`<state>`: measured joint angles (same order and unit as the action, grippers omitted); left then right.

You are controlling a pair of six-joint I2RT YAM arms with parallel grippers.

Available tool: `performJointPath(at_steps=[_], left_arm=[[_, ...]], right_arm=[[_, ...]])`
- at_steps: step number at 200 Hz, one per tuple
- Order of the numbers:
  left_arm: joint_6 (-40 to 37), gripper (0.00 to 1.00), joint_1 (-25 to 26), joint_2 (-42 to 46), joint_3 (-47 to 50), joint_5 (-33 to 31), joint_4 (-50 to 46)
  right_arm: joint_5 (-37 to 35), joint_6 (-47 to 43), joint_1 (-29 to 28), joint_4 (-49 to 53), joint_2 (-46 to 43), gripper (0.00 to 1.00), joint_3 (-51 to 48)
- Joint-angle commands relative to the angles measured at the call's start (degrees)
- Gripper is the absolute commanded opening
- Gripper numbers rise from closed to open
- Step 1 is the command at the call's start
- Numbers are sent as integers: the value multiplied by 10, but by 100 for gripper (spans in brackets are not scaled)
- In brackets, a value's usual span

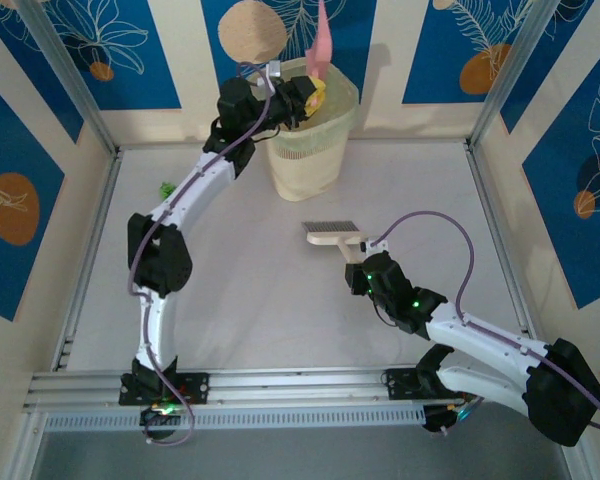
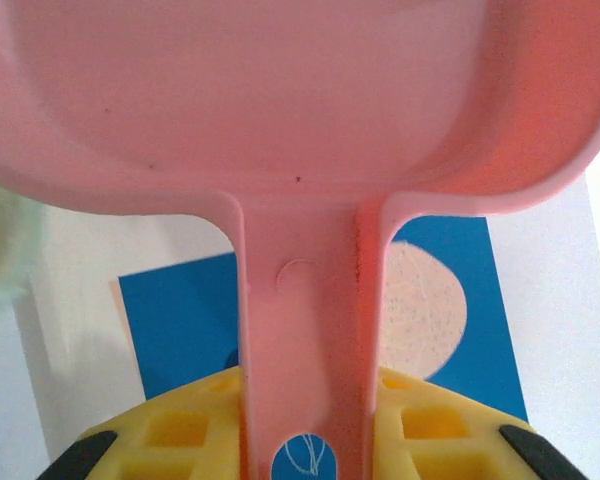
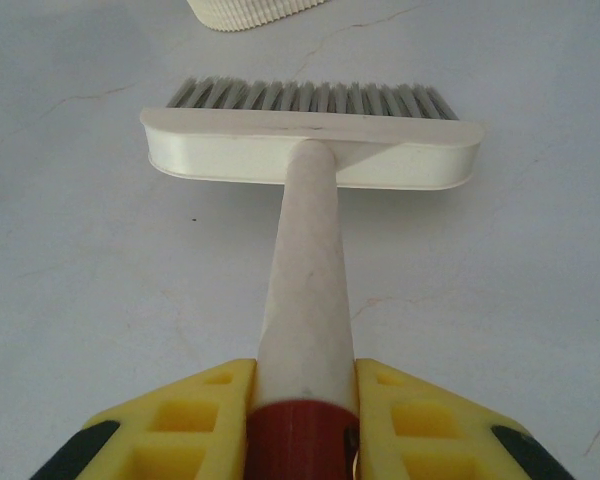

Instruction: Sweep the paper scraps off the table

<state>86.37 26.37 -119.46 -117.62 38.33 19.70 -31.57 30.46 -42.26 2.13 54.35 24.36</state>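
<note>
White-grey matte table (image 1: 280, 310) looked nearly swept. Above the cream ribbed plastic bin (image 1: 305, 160), the left gripper (image 1: 313, 96) was clamped on the flat pink plastic dustpan (image 2: 300, 110), tipped upright, so probably the dumping step. The right gripper (image 3: 302, 400) was closed tight on the cream bristle brush (image 3: 310, 150), mid-table. One green crumpled paper scrap (image 1: 166, 188) lay near the left rail and likely needed sweeping next.

The flat white-grey matte table (image 1: 280, 310), edged by aluminium rails, carries a cream ribbed plastic basket (image 1: 305, 165) standing upright beneath the left gripper (image 1: 315, 96) and well ahead of the right gripper (image 1: 359, 257). A tiny green crumpled paper scrap (image 1: 166, 188) lies left of the left gripper, near the rail.
</note>
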Motion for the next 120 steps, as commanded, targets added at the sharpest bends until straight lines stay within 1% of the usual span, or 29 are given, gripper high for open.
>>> performJointPath(at_steps=[1, 20, 35, 44, 52, 61, 80, 88, 104, 120], left_arm=[[-83, 0, 29, 85, 28, 45, -18], [-140, 0, 50, 150, 102, 38, -40], [-204, 0, 66, 203, 156, 24, -94], [-246, 0, 77, 245, 191, -2, -136], [-289, 0, 86, 283, 223, -33, -187], [-335, 0, 98, 326, 261, -82, -234], [-414, 0, 126, 423, 350, -191, -303], [-435, 0, 136, 462, 388, -241, -321], [-458, 0, 147, 531, 459, -318, -362], [-468, 0, 149, 590, 528, -365, -390]], right_arm=[[-20, -8, 0, -24, -6, 0, 20], [-22, -8, 0, -23, -9, 0, 20], [-23, -7, 0, -22, -11, 0, 19], [-23, -7, 0, -22, -12, 0, 19], [-24, -7, 0, -22, -13, 0, 18], [-26, -7, 0, -22, -16, 0, 17], [-25, -9, 0, -24, -23, 0, 15], [-24, -9, 0, -27, -25, 0, 12], [-21, -9, 1, -32, -28, 0, 9], [-14, -7, 0, -31, -28, 0, 8]])
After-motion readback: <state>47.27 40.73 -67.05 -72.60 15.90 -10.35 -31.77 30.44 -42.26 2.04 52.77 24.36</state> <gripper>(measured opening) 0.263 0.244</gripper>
